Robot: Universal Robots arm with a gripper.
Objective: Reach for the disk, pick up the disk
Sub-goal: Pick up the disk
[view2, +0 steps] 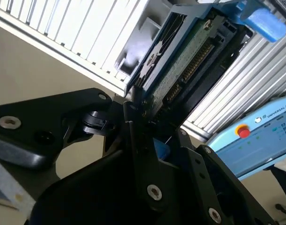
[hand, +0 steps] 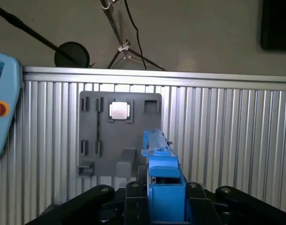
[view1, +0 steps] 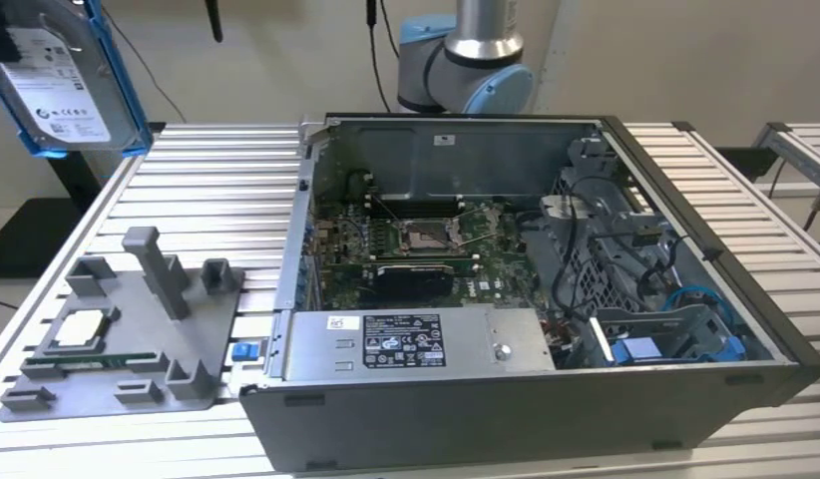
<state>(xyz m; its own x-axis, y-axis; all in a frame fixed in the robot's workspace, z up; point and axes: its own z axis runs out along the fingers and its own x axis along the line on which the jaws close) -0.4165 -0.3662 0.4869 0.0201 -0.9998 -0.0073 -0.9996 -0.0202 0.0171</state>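
Note:
The disk, a silver-grey drive with a white label in a bright blue frame, hangs upright in the air at the exterior view's upper left, well above the slatted table. In the first wrist view its blue edge stands between my black fingers, with my gripper shut on it. The second wrist view has the disk's green circuit-board side rising out of my gripper.
Below the disk a grey fixture plate lies on the table, holding a square silver chip. An open computer case takes up the middle. A light-blue pendant with a red button sits off the table's side.

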